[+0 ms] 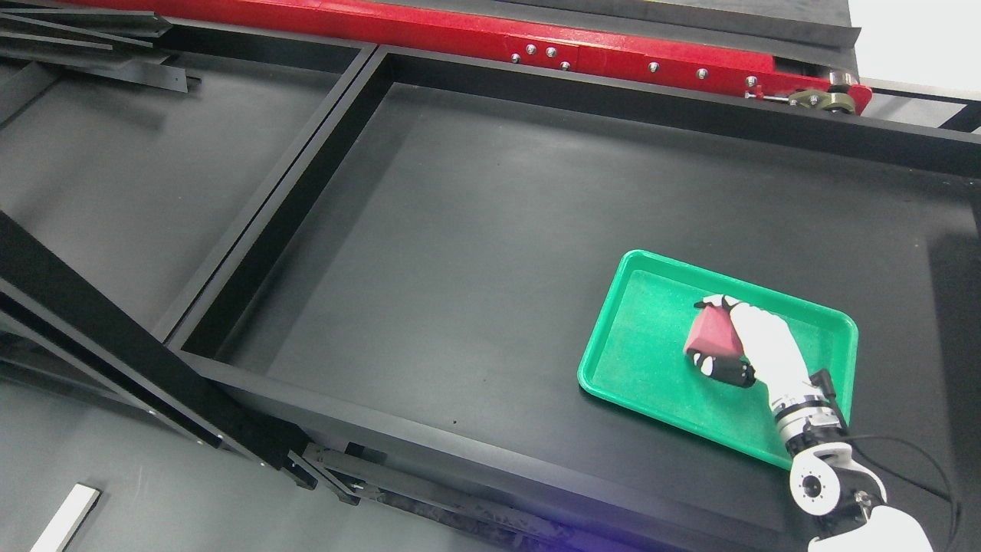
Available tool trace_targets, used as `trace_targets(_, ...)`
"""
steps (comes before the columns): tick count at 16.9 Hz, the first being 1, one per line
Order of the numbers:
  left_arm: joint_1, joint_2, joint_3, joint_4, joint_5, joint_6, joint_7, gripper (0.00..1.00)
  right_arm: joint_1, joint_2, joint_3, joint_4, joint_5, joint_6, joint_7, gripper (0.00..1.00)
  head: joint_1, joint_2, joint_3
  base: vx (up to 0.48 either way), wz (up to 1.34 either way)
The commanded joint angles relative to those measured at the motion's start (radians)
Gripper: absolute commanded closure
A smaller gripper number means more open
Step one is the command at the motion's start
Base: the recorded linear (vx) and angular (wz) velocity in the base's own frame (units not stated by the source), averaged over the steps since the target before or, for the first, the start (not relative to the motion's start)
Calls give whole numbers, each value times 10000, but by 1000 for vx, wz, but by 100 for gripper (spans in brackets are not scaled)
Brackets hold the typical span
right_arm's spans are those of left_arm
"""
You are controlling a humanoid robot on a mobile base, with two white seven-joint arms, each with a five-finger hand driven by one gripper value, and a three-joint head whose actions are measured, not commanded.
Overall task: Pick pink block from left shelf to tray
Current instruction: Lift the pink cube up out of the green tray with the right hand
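Left shelf bay (153,176): you saw it bare and dark at the left of the view, well apart from the working hand.
Divider rail (306,169): it ran diagonally between that bay and the larger bay to its right.
Large bay floor (475,253): it carried the tray toward its right side.
Green tray (636,368): it lay flat, its long axis slanting from upper left to lower right.
Pink block (713,335): you found it over the tray's middle, inside the rim, held in the hand; whether its underside touched the tray floor could not be told.
Right hand (739,341): it entered from the lower right, fingers closed around the block, which lay on the hand's left side.
Key relation: block and tray were already in line, but you could not tell from that whether the coming move would be a lowering and release or a carry.
Nearer arm: the right.
Left hand: it did not appear.
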Motion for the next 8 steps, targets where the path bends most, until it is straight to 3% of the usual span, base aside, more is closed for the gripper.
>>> trace_targets(1,-245,175,0,-175,-15,-8,-7,0,-206,-121,-488,-494,-299,-416,-2643,100,0,0,0,0,0)
trace_targets(8,-230,175,0,-175,-15,-8,-7,0,422,-28,-1396,-2381,-1296,-1199,-2983,99,0,0,0,0,0)
